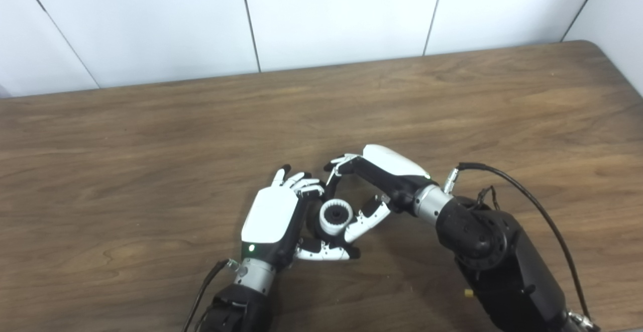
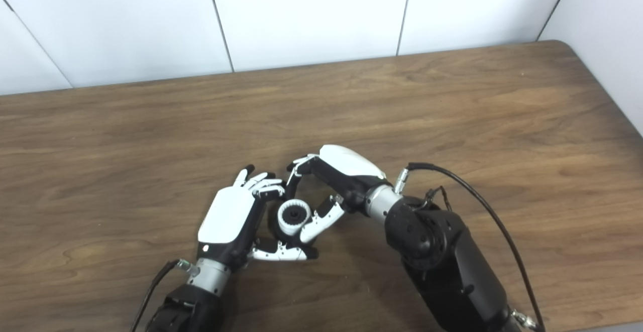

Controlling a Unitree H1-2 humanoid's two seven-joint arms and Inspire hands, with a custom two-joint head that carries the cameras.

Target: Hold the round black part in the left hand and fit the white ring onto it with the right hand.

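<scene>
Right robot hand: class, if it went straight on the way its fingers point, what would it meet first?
Probably the left robot hand, whose fingers lie just ahead of the right robot hand; depth is unclear.

Ring [image 1: 335, 216] at bench [image 1: 150, 136] front middle: left hand [image 1: 274, 216] just left, right hand [image 1: 382, 181] right and behind.

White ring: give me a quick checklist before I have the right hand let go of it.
1. White ring around the round black part: ok, the black shows in its centre.
2. Fully seated: cannot tell.
3. Left hand cradling the assembly: ok, its thumb runs under it.
4. Right hand on the ring: ok, thumb beside it and fingers behind.
5. Assembly resting on the table: cannot tell.
</scene>
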